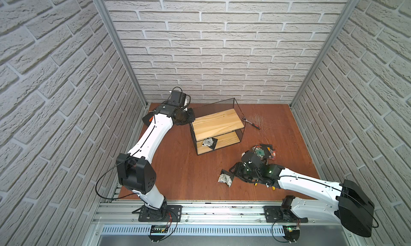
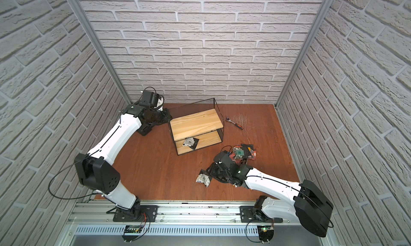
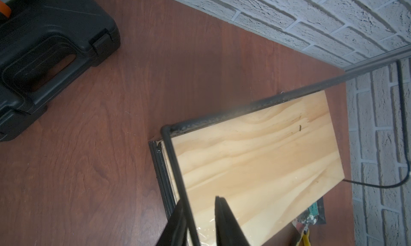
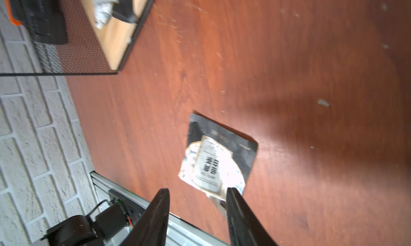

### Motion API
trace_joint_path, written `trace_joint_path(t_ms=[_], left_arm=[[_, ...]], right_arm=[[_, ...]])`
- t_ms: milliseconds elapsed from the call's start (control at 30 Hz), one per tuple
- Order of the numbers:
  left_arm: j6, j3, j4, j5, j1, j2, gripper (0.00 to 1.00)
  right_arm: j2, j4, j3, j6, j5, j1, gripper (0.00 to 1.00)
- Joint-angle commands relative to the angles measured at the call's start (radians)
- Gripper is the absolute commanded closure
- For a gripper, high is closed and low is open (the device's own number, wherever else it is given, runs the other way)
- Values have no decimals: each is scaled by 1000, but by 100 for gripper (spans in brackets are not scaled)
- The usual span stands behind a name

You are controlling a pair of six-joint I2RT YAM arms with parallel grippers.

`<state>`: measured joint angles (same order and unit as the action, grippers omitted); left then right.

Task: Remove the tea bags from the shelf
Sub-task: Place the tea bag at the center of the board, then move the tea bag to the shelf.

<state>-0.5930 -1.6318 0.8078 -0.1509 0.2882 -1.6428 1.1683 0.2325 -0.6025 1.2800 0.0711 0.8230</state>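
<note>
Tea bag (image 4: 219, 158) lies just beyond right end effector (image 4: 197, 189).

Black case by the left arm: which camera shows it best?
Left wrist view: the black case is close, handle and latch plain. In both top views the left arm hides most of it. The right wrist view shows it blurred, beyond the shelf.

Tea bags (image 2: 190, 142) on shelf (image 2: 195, 122) bottom
</note>
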Motion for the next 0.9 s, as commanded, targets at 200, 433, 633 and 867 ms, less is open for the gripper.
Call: trace_joint_path(t_ms=[200, 433, 633, 867], left_arm=[[52, -21, 32, 2, -18, -13, 76], [62, -38, 45, -5, -28, -17, 76], [72, -48, 62, -5, -31, -21, 76], [74, -51, 65, -10, -31, -23, 76]], right_arm=[[244, -502, -92, 74, -163, 3, 76], [536, -865, -155, 182, -282, -12, 79], [724, -1035, -218, 243, -354, -25, 78], [848, -1022, -317, 294, -385, -33, 78]])
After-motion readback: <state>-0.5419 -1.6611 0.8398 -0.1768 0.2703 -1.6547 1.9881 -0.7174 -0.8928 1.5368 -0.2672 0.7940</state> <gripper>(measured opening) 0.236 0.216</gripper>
